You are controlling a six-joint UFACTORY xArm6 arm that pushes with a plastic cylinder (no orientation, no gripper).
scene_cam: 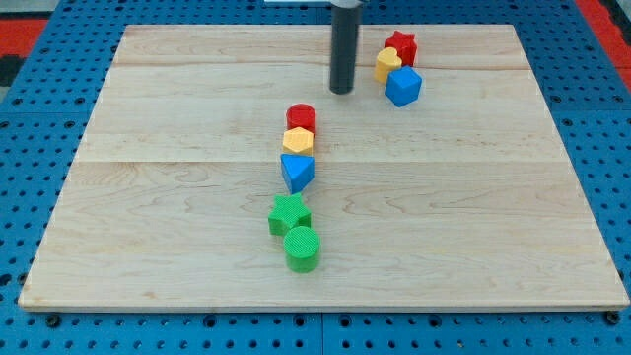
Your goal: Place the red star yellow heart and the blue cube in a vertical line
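Note:
The red star [402,45], the yellow heart [387,64] and the blue cube [403,86] stand touching in a short column near the view's top right of the wooden board [177,227]. The star is topmost, the heart below it and slightly left, the cube lowest. My tip [342,92] is just left of this group, about level with the blue cube, with a small gap to the heart and cube.
A second column runs down the board's middle: a red cylinder [302,117], a yellow hexagon [298,141], a blue triangle [297,172], a green star [289,214] and a green cylinder [303,248]. A blue pegboard surrounds the board.

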